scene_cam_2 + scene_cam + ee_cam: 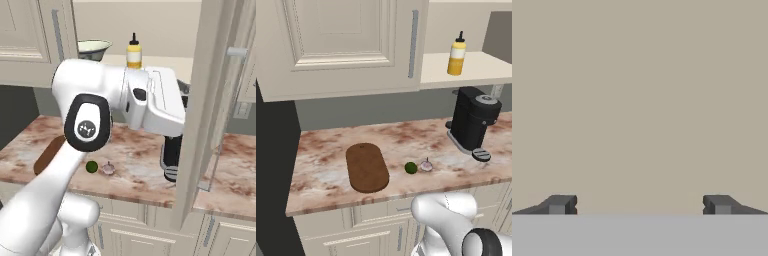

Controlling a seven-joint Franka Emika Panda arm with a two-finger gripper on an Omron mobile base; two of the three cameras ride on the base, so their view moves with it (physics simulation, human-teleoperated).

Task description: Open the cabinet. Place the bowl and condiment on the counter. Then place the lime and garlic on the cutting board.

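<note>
One small yellow squeeze bottle with a thin black nozzle cap [456, 56] stands upright on the cream shelf of the big cream-white wall cabinet [341, 45], upper right of the left base view. That cabinet's right door is swung open and cuts down the right side of the right base view; its left door, with a long grey bar handle [414, 44], is shut. One wide shallow pale green bowl with a darker rim [93, 48] sits on the same shelf at the upper left of the right base view, just beside the bottle.

Down on the long pink-brown and white marble-look counter [321, 170] there's one flat dark brown oval wooden cutting board [366, 167], bare on top. One small round dark green lime [411, 167] and one whitish-pink garlic bulb [426, 165] lie just beside each other, right of the board. One black coffee machine [473, 120] stands at the right of the frame.

Arm-wise, the white Franka arm rises from the lower left of the right base view, elbow bent, forearm reaching right toward the open door. Hand view: the two-finger gripper [639, 205] has its dark fingertips [559, 204] spread wide with nothing between them, facing a plain beige surface.
</note>
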